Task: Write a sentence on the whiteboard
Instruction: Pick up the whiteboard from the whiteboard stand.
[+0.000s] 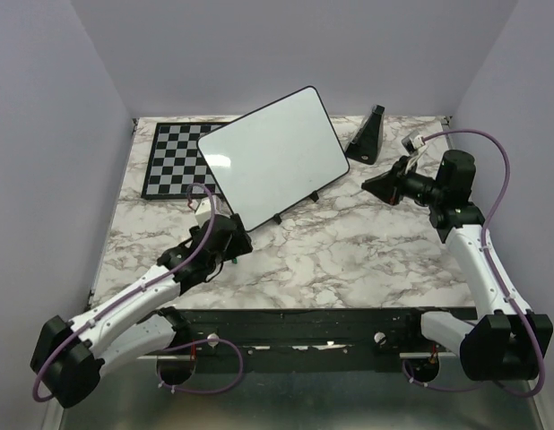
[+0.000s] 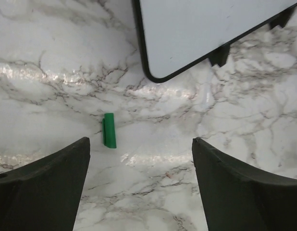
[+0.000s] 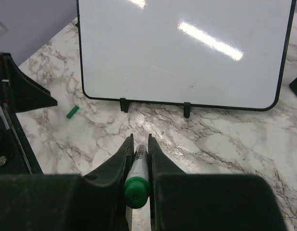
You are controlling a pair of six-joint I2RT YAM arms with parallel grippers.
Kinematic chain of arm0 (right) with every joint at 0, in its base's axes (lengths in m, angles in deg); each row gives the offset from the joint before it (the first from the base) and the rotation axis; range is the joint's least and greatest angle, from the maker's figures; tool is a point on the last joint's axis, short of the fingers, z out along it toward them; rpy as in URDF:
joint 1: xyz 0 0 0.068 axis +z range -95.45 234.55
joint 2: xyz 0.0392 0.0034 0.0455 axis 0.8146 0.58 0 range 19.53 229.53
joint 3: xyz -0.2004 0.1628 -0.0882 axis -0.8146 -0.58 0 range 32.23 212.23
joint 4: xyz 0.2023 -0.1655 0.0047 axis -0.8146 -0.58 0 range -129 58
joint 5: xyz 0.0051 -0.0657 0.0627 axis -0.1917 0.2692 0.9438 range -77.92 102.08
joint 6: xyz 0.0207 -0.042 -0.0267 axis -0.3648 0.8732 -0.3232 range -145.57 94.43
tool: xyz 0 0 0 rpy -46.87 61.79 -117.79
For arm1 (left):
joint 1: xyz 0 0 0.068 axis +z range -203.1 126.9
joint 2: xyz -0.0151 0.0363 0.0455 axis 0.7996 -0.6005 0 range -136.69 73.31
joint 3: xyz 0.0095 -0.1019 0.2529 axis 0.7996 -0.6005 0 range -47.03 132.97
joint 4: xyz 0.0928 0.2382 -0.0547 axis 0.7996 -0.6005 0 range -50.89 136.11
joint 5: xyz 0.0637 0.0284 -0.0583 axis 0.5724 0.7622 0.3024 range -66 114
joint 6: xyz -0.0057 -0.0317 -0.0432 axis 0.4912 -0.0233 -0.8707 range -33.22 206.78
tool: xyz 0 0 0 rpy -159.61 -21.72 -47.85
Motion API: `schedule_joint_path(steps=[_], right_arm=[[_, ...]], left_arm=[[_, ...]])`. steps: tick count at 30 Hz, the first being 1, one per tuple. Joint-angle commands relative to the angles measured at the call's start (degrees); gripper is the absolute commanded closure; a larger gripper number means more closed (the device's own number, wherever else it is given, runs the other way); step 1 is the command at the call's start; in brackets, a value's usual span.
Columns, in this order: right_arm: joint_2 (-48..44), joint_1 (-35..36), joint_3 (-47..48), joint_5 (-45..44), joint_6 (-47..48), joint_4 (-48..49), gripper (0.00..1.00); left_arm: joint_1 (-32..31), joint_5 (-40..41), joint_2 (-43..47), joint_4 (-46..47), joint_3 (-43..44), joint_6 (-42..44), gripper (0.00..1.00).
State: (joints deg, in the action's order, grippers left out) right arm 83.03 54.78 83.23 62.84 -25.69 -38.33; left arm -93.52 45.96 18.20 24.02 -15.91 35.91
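Note:
The whiteboard stands tilted on small black feet at mid-table, and its face is blank; no sentence shows on it. It also shows in the right wrist view and the left wrist view. My right gripper is shut on a white marker with a green end, held above the table to the right of the board, pointing at it. My left gripper is open and empty, low over the marble by the board's near left corner. A green marker cap lies on the table just ahead of it.
A checkered chessboard lies at the back left, partly behind the whiteboard. A black wedge-shaped stand sits at the back right. The green cap also shows in the right wrist view, near the left arm.

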Motion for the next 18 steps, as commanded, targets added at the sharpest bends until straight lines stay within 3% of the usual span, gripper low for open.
schedule_joint_path(steps=[1,3,4,9,11,18], right_arm=[[0.7,-1.2,-0.5,4.3,2.6,-1.1,0.99],[0.7,-1.3,-0.4,5.5,3.2,-1.4,0.99],[0.7,-1.3,-0.4,6.1,3.5,-1.6,0.99],[1.7,-1.5,0.2,22.4,9.2,-4.2,0.99],[2.5,-1.5,0.8,29.0,12.0,-5.3,0.99],[5.8,-1.5,4.6,35.5,25.2,-19.7,0.99]], left_arm=[[2.4,-5.7,7.0,-2.7,5.0,12.5,0.01],[5.0,-15.1,10.9,0.8,5.3,17.4,0.01],[9.8,-18.0,11.9,1.5,5.8,19.0,0.01],[26.3,-42.6,12.4,6.0,8.1,24.8,0.01],[31.4,-47.5,11.4,8.7,8.1,24.8,0.01],[35.7,-59.6,9.5,20.3,2.4,21.9,0.01]])
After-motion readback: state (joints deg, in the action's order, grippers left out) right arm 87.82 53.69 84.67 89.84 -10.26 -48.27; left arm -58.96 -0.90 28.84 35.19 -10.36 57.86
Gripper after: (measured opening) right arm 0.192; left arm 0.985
